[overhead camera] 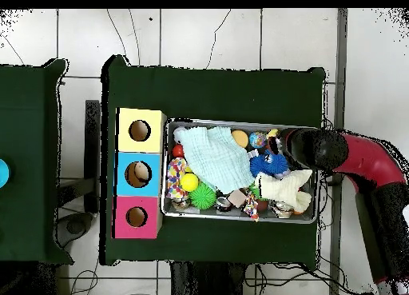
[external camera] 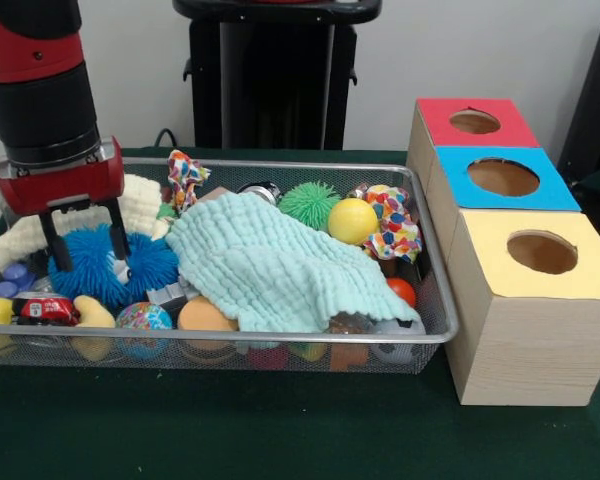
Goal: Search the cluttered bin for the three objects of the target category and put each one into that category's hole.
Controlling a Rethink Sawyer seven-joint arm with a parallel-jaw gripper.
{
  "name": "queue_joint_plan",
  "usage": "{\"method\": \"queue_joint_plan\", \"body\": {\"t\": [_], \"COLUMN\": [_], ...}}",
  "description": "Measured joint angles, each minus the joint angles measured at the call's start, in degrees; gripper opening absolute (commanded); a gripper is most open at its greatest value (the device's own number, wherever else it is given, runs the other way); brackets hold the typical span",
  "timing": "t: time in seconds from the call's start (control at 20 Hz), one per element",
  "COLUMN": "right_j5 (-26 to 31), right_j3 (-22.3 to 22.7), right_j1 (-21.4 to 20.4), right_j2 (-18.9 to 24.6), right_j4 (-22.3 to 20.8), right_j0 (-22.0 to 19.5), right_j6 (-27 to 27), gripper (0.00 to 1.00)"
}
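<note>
- We see the wire tray (external camera: 435, 330) lying on the green surface (external camera: 280, 430), its long axis running left to right in the front view, one short end beside the three boxes.
- The blue-topped box (external camera: 560, 190) sits between the red and yellow ones, its hole (external camera: 503, 177) facing up.
- The hand (external camera: 83, 240) hangs with fingers spread, straddling the blue spiky ball (external camera: 145, 270), gripping nothing we can make out.
</note>
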Motion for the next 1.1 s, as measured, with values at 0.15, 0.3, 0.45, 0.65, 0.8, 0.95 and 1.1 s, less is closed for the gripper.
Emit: {"method": "queue_joint_plan", "body": {"t": [0.15,0.3,0.45,0.65,0.8,0.95,1.1], "right_j5": [0.0,-0.13,-0.66,-2.2,-3.54,-4.68,-6.51], "right_j3": [-0.01,-0.02,-0.01,-0.02,-0.02,-0.02,-0.04], "right_j1": [0.3,0.99,1.89,3.44,4.63,5.34,6.39], "right_j2": [0.0,-0.04,-0.07,-0.16,-0.27,-0.31,-0.3], "right_j4": [-0.09,-0.2,-0.27,-0.42,-0.54,-0.63,-0.71], "right_j0": [0.0,-0.01,-0.06,-0.19,-0.32,-0.51,-1.11], "right_j6": [0.0,0.0,0.0,0.0,0.0,0.0,0.0], "gripper": [1.0,1.0,1.0,1.0,1.0,1.0,1.0]}}
